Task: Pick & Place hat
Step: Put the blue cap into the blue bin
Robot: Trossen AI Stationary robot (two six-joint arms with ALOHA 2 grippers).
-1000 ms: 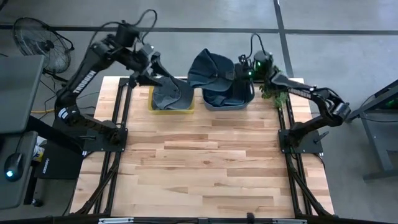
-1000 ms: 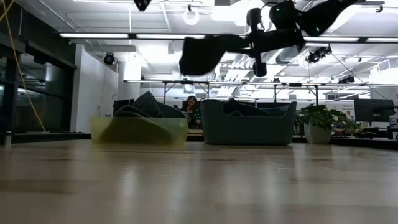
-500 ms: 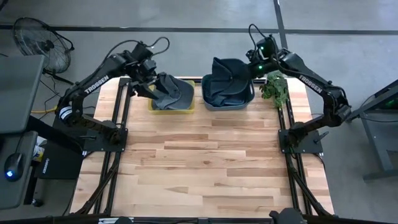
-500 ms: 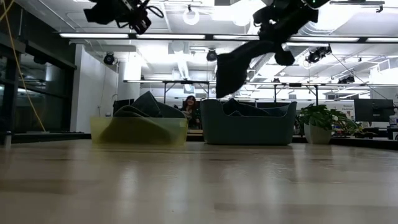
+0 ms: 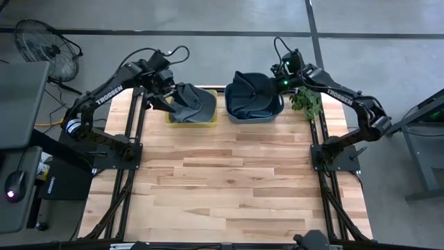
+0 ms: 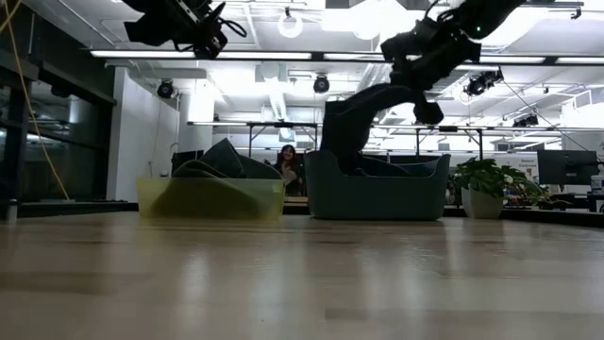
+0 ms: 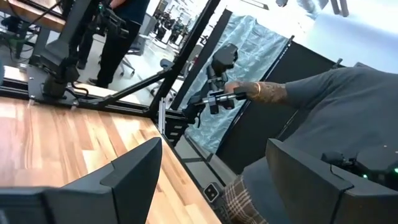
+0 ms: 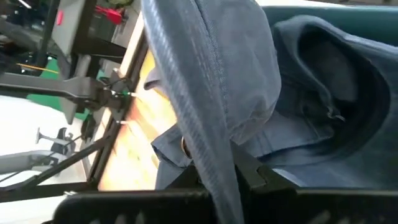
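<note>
Dangling limp from the clamped right gripper (image 5: pixel 281 78) over the dark bin (image 5: pixel 277 113) at the frame's upper middle, the hat (image 6: pixel 354 123) looks light, floppy denim, best pinched at the stiffer brim, while the left gripper (image 5: pixel 161 94) waits open by the yellow bin (image 5: pixel 191 122).

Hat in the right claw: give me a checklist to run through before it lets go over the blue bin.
1. Right claw shut on the hat: ok.
2. Hat over the blue bin, not the yellow bin: ok.
3. Hat's lower end inside the bin's rim: ok in the low view.
4. Hat fully resting on the hats below: cannot tell.
5. Left claw open, empty, away from the blue bin: ok.
</note>
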